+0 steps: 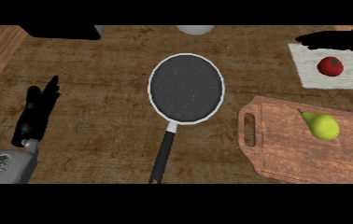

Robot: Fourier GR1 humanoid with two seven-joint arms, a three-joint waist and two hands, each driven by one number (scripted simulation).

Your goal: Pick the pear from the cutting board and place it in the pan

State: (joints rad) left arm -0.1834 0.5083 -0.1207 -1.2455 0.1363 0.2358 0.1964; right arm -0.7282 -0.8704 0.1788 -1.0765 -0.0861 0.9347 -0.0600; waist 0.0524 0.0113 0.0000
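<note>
A yellow-green pear (321, 125) lies on the wooden cutting board (279, 148) at the right, near the board's far right side. The dark pan (186, 87) with a pale rim sits in the middle of the counter, its black handle (163, 157) pointing toward me. My left hand (36, 113) rests at the far left with fingers straight and pointing up, holding nothing, well away from both pan and pear. My right hand shows in part at the back right edge of the head view.
A red tomato (330, 66) sits on a white cloth (314, 73) at the back right. A pale round object (195, 29) shows at the back edge. A dark shape lies at the back left (62, 31).
</note>
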